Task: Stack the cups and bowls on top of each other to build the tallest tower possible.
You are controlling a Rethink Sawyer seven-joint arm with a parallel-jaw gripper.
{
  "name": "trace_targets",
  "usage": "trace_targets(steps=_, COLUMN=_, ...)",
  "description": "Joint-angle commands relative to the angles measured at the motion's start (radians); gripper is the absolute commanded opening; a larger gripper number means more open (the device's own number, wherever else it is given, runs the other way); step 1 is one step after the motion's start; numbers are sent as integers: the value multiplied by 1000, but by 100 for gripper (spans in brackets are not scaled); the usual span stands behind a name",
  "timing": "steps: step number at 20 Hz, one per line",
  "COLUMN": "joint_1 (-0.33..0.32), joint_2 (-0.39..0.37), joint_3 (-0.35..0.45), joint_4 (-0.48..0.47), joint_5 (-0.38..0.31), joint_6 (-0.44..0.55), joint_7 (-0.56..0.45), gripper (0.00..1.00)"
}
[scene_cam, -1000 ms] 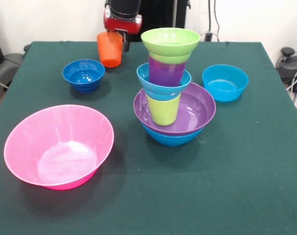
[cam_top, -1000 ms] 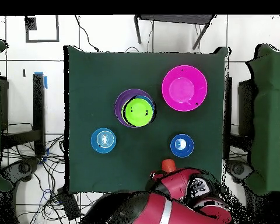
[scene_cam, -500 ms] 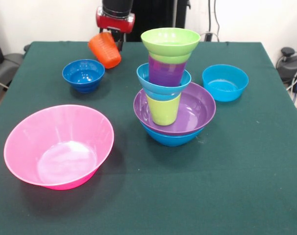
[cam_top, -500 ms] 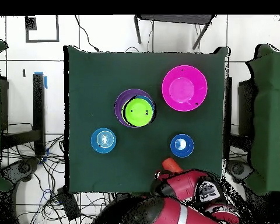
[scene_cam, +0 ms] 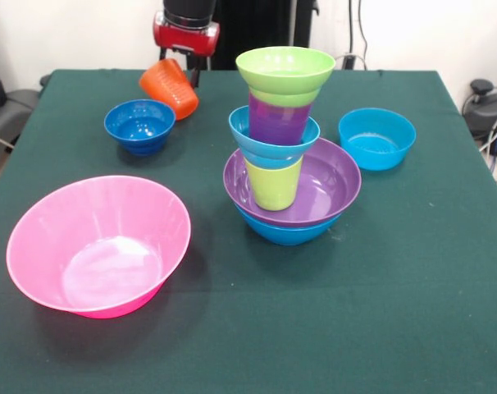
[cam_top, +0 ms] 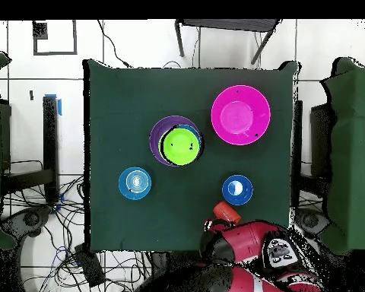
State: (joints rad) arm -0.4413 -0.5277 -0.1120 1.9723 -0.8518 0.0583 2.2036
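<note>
The tower stands mid-table: a blue bowl at the base, a purple bowl, an upright lime green cup, a turquoise bowl, a purple cup and a lime green bowl on top. From above the tower shows its green top. My gripper hangs at the table's far edge, shut on the orange cup, which is tilted with its mouth towards the upper left. The orange cup also shows beside the arm in the overhead view.
A small dark blue bowl sits just in front of the orange cup. A huge pink bowl is at the near left. A loose turquoise bowl sits right of the tower. The red arm covers the table's robot-side edge.
The gripper has moved left and a little back and has turned, so the orange cup went from hanging mouth down to a strong tilt. Tower and bowls have not moved.
</note>
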Motion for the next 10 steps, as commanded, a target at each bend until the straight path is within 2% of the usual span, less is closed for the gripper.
trace_targets(steps=1, joint_1=-35, joint_2=-8, joint_3=181, joint_4=-26, joint_5=-35, joint_6=85, joint_7=-96, gripper=100)
trace_targets(steps=10, joint_1=-105, joint_2=-46, joint_3=290, joint_4=-4, joint_5=1, joint_6=183, joint_7=-155, gripper=100)
